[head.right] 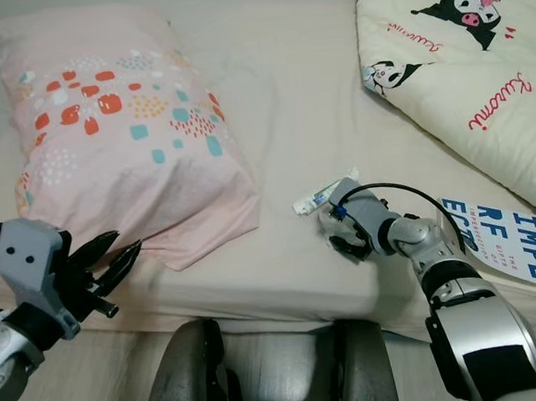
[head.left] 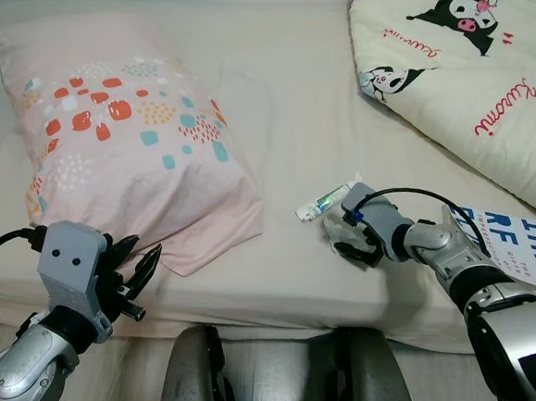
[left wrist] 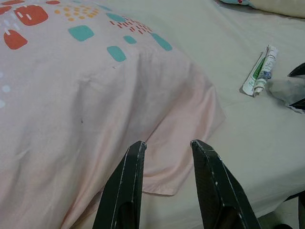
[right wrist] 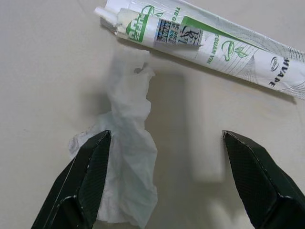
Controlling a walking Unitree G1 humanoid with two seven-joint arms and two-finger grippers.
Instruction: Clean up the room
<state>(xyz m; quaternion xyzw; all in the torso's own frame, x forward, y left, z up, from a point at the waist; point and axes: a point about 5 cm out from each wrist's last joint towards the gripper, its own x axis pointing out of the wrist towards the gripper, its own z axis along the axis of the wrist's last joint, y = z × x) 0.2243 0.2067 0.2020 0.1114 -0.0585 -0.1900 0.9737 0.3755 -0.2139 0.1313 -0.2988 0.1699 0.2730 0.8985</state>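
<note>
A crumpled white tissue (right wrist: 128,157) lies on the beige bed sheet (head.left: 288,106), just beside a white and green wrapper. My right gripper (right wrist: 164,140) is open low over the sheet; one finger is at the tissue's edge, the other over bare sheet. In the left eye view this gripper (head.left: 350,240) sits right in front of the wrapper (head.left: 326,200). My left gripper (left wrist: 167,144) is open and empty, held near the bed's front edge and pointing at the lower corner of the pink pillow (head.left: 124,147).
A cream blanket with cartoon prints (head.left: 461,55) covers the back right of the bed. A blue and white book (head.left: 522,245) lies by the right arm near the bed edge. My legs stand against the bed's front.
</note>
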